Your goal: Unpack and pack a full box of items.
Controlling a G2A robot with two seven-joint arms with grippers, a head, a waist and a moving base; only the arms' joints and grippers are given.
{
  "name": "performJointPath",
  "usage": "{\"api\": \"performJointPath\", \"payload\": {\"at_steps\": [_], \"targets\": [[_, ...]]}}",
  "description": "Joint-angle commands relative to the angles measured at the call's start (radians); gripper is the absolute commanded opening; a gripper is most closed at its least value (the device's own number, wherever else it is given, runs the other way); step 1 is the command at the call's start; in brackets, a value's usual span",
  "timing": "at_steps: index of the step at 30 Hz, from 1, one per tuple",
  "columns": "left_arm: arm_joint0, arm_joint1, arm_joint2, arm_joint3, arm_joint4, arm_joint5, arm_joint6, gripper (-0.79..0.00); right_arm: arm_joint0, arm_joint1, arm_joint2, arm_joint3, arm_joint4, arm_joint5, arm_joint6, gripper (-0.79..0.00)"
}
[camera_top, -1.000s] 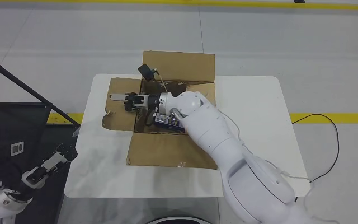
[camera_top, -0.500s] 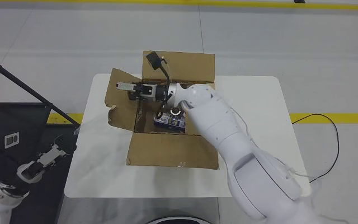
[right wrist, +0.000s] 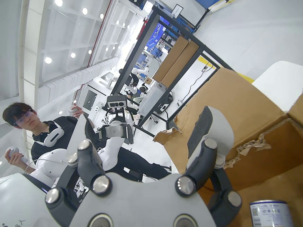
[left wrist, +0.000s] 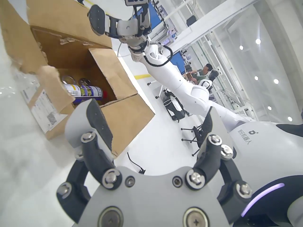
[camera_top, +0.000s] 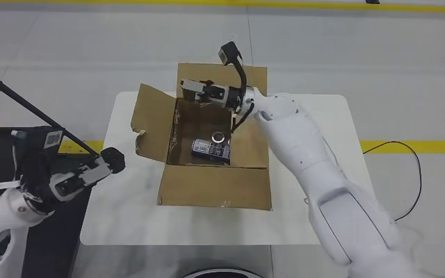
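An open cardboard box (camera_top: pixel 208 186) stands mid-table with its flaps spread; its left flap (camera_top: pixel 151 121) is tilted upward. Inside lies a blue and white can (camera_top: pixel 208 148) next to a silver-topped can (camera_top: pixel 221 137). My right gripper (camera_top: pixel 188 87) hangs above the box's far left corner, open and holding nothing; its own view shows the torn flap (right wrist: pixel 225 109) beyond the right gripper (right wrist: pixel 144 128) and a can (right wrist: pixel 269 213) below. My left gripper (camera_top: pixel 115 161) is open at the table's left edge. From the left gripper (left wrist: pixel 153 121), the box (left wrist: pixel 71 48) and can (left wrist: pixel 80 89) lie ahead.
The white table (camera_top: pixel 313 139) has bare room to the right of the box and along its front edge. A black frame (camera_top: pixel 28 104) stands off the table's left side. A printed label (left wrist: pixel 42 109) is on the box's left wall.
My right gripper rose from the left flap to above the box's far side. The left flap swung up from flat. My left arm came up to the table's left edge.
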Motion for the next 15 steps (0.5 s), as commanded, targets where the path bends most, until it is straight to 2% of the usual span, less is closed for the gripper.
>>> {"api": "performJointPath", "payload": {"at_steps": [1,8,15], "targets": [[-0.071,0.005,0.064,0.013,0.021,0.035,-0.003,0.000,-0.029,0.038,0.033,-0.062,-0.006,0.003,0.003,0.000],[-0.291,0.011,0.284,0.077,0.082,0.133,0.024,0.000,-0.175,0.172,0.187,-0.343,-0.056,0.081,0.081,0.000],[-0.485,0.001,0.508,0.129,0.139,0.215,0.039,0.000,-0.328,0.265,0.343,-0.610,-0.149,0.192,0.191,0.000]]}}
